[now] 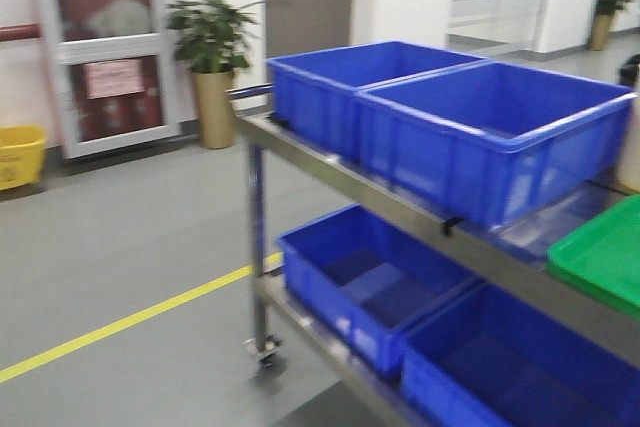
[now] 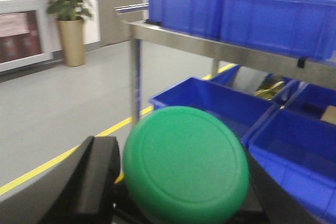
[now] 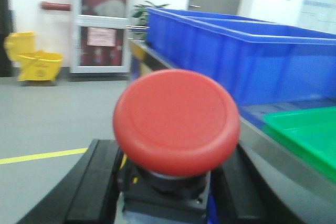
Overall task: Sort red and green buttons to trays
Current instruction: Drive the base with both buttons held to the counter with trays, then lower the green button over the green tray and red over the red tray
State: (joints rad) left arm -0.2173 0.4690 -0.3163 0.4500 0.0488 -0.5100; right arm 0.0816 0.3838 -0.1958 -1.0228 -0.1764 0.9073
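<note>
Red btn (image 3: 176, 121) prob. in R claw (image 3: 167, 192)

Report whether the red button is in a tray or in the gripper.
In the gripper: the right gripper holds the red button, outside the green tray.

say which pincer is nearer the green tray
Right. The right pincer has the green tray close ahead on its right; the left pincer has none in view.

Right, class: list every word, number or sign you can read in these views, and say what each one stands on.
Nothing can be read clearly.
Pink notice on the door: print too blurred to read.
Yellow mop bucket: dark marking, too blurred to read.
Red button and green button: no lettering shows on the caps.
</note>
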